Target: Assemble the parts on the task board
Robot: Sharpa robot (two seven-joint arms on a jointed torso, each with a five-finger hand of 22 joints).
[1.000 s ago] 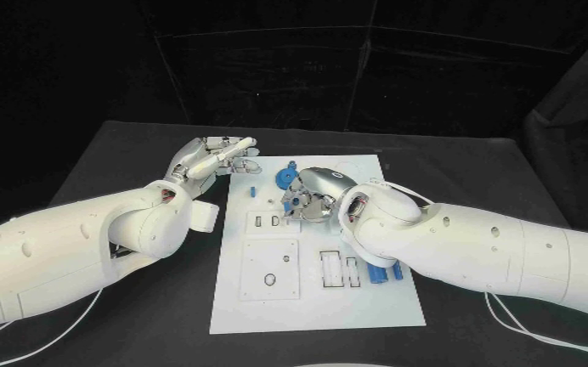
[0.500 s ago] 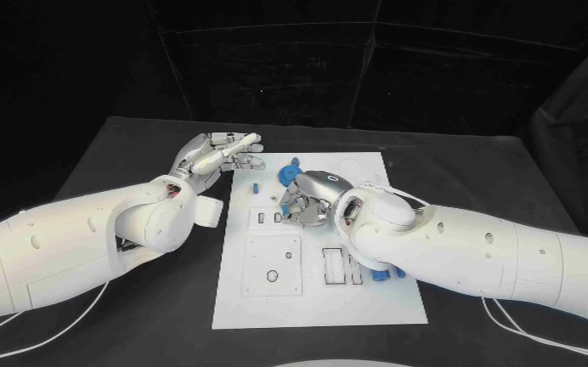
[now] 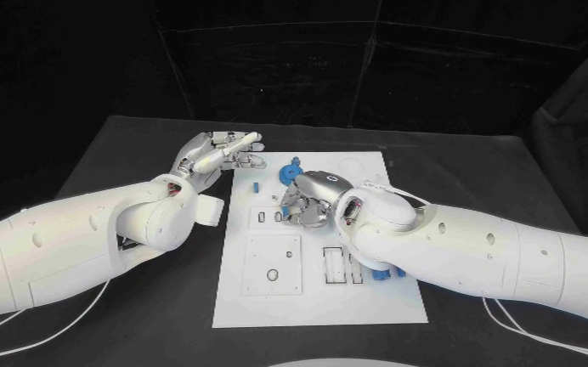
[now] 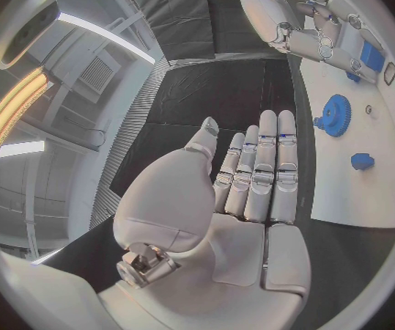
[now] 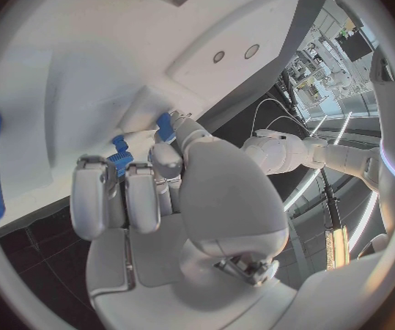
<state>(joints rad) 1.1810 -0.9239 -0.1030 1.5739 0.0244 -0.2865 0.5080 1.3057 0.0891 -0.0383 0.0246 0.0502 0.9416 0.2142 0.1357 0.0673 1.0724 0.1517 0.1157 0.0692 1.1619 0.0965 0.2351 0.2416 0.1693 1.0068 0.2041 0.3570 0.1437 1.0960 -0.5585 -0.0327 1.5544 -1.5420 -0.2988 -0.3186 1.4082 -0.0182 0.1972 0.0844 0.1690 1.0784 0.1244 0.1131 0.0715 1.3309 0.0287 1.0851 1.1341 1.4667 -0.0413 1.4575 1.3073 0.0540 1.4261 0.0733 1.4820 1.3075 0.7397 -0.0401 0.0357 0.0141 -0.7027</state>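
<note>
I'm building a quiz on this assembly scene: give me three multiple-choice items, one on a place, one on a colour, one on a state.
1. Where is the left hand?
A) beside the task board's far left corner
B) on the board's near edge
C) resting on the right arm

2. What colour is the gear on the board?
A) red
B) blue
C) green

3. How is the left hand?
A) gripping a gear
B) flat, fingers out, holding nothing
C) curled into a fist

Key: 1 A, the head view shows it over the black table there. 2 B, the gear shows blue in the head view. 3 B, the left wrist view shows straight fingers and a bare palm.
</note>
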